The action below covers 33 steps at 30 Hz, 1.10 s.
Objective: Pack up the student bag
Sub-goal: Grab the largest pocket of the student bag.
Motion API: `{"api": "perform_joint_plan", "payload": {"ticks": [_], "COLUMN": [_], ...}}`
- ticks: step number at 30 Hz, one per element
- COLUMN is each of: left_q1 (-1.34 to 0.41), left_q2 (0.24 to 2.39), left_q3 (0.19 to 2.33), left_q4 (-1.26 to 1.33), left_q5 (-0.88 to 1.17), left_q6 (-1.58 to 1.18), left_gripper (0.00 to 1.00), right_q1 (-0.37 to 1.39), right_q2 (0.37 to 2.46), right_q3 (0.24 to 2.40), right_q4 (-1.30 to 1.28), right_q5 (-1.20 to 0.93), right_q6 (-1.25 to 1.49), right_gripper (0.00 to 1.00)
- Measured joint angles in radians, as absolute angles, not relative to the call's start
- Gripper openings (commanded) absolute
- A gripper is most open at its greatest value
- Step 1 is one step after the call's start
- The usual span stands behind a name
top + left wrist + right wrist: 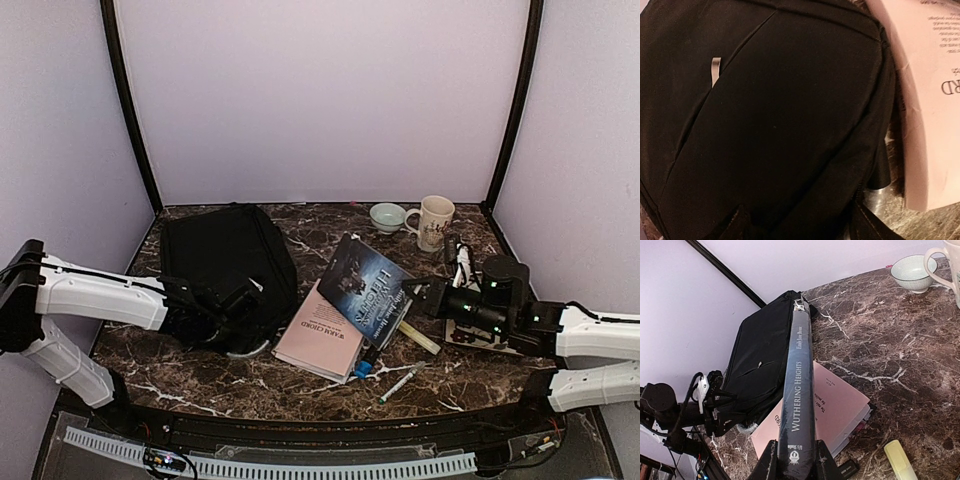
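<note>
The student bag [225, 260] lies flat and black at the left of the table; it fills the left wrist view [780, 125], where a silver zipper pull [715, 70] shows. My left gripper [237, 300] [800, 227] is low over the bag's near right corner, open, its fingers [737, 222] wide apart with black fabric between them. My right gripper [418, 296] [796, 462] is shut on a dark-covered book [365, 285] [799, 390], held tilted above a pink book [320, 345], spine up and pointing toward the bag [760, 360].
A bowl [387, 215] and a mug [435, 220] stand at the back right. A yellow highlighter [420, 338], a pen [400, 382] and a small blue item [362, 368] lie near the pink book [840, 405]. A flat white item [470, 332] lies under the right arm.
</note>
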<state>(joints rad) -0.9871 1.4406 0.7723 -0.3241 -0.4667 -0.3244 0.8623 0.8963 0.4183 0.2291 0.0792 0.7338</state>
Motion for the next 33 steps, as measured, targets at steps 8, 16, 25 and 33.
{"api": "perform_joint_plan", "payload": {"ticks": [8,16,25,33], "left_q1": [-0.993,-1.0,-0.997,-0.989], "left_q2": [1.486,1.491,1.468,1.353], "left_q3": [0.793,0.806,0.826,0.836], "left_q4": [-0.376,-0.392,-0.361,-0.296], "left_q5": [-0.538,-0.622,-0.644,-0.604], "left_q6": [-0.357,-0.361,-0.305,-0.261], "left_gripper": [0.59,0.0,0.0,0.0], "right_q1": [0.862,0.862,0.862,0.862], "right_q2": [0.897,0.904,0.894,0.873], "right_q3": [0.418,0.418,0.418,0.418], "right_q4": [0.227,0.232,0.239,0.28], "right_q5": [0.079,0.076,0.06,0.014], "right_q6": [0.734,0.736,0.739,0.757], "right_gripper": [0.0,0.0,0.0,0.0]}}
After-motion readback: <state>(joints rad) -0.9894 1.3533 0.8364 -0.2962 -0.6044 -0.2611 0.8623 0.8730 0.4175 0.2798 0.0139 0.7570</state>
